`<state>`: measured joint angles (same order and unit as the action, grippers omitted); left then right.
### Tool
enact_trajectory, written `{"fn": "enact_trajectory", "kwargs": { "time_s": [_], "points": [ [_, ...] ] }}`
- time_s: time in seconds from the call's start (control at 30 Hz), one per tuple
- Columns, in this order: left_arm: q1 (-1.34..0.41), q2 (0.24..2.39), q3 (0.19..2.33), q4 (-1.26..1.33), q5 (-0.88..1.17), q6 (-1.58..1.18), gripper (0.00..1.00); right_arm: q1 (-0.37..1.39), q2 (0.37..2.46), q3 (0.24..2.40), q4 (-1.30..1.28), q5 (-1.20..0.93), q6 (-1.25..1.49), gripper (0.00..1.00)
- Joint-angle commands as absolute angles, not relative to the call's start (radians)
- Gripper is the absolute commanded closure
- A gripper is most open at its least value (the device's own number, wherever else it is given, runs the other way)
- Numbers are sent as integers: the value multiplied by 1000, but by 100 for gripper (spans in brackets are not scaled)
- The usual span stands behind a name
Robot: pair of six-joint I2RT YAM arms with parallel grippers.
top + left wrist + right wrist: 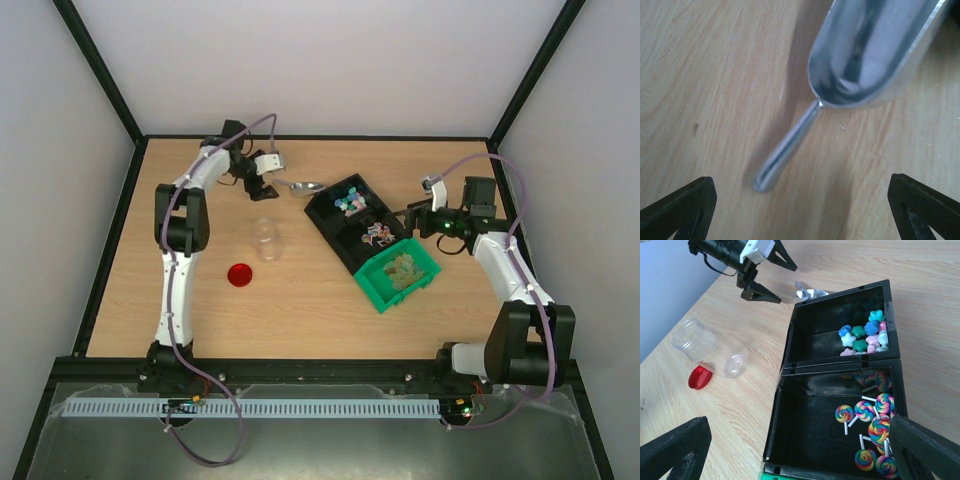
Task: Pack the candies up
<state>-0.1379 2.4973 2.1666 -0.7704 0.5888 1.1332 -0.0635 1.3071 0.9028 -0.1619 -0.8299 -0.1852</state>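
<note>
Candies (352, 200) lie in the black tray (338, 235), right of centre in the top view. Stars occupy its upper compartment and lollipops (872, 430) the lower. Greenish ones fill the green bin (370, 288) touching the tray's lower end. Right gripper (799, 424): jaws apart over the tray. Left gripper (800, 182): jaws apart, with the scoop (870, 55) handle between them in its wrist view.

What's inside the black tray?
Star candies in the far compartment, swirl lollipops in the near one. A gripper finger covers that compartment's near corner, so more could lie there.
</note>
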Motion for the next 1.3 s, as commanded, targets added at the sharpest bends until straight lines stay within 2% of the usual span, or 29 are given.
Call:
{"fn": "enact_trajectory", "kwargs": {
  "time_s": [0.0, 0.1, 0.3, 0.53, 0.67, 0.9, 1.13, 1.27],
  "points": [
    [-164, 2549, 2224, -691, 583, 1185, 4, -70, 1311, 889, -209, -847, -205, 1],
    [-175, 2580, 2250, -684, 590, 1201, 9, -71, 1317, 888, -207, -850, -203, 1],
    [-178, 2611, 2250, -658, 629, 1248, 31, -71, 1326, 891, -209, -839, -204, 1],
    [-181, 2627, 2252, -711, 630, 1305, 49, -71, 1333, 893, -209, -837, -203, 1],
    [-181, 2610, 2228, -782, 613, 1354, 56, -71, 1337, 894, -206, -840, -203, 1],
    [-176, 2522, 2061, -704, 548, 1355, 84, -71, 1346, 897, -202, -852, -199, 1],
    [-138, 2425, 1982, -650, 584, 1298, 97, -71, 1343, 909, -170, -853, -148, 1],
    [-111, 2317, 1907, -589, 589, 1242, 98, -71, 1364, 962, -151, -831, -72, 1]
  ]
}}
